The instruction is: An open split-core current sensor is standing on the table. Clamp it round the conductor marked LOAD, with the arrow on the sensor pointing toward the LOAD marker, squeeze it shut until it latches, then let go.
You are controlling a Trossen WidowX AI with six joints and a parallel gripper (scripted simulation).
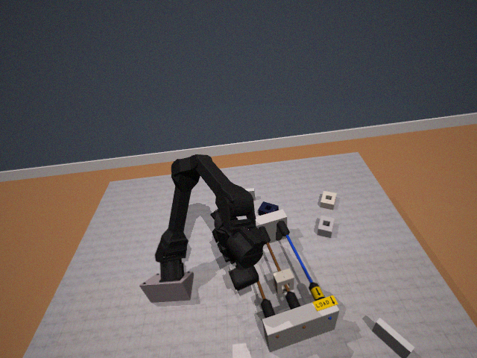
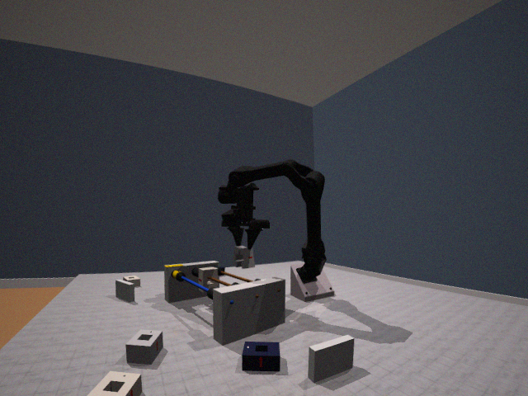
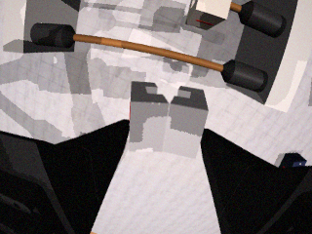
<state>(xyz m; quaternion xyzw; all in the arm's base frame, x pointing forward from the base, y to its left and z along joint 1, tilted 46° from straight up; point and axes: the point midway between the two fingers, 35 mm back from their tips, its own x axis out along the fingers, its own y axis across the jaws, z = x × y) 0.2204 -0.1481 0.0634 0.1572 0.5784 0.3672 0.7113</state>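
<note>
My gripper (image 2: 244, 246) (image 3: 166, 131) is shut on the light grey open sensor (image 2: 241, 257) (image 3: 187, 128). It holds the sensor upright above the table, beside the outer brown conductor. The sensor's two jaws point away from the fingers, with a gap between their ends in the wrist view. A red mark shows on its side; the arrow's direction is too small to tell. The arm hides sensor and fingertips in the top view. The blue conductor (image 1: 298, 258) (image 2: 195, 284) runs to the yellow LOAD marker (image 1: 323, 303) (image 2: 173, 266), whose arrow points toward the near terminal block.
Two brown conductors (image 1: 273, 255) (image 3: 146, 50) run beside the blue one, between two terminal blocks (image 1: 302, 326) (image 2: 252, 311). A white sensor (image 1: 286, 280) (image 2: 207, 276) (image 3: 212, 12) surrounds the middle one. A navy block (image 1: 268, 209) (image 2: 261, 360), pale blocks (image 1: 326, 227) (image 2: 143, 349) and upright plates (image 1: 393, 338) (image 2: 331, 359) stand around.
</note>
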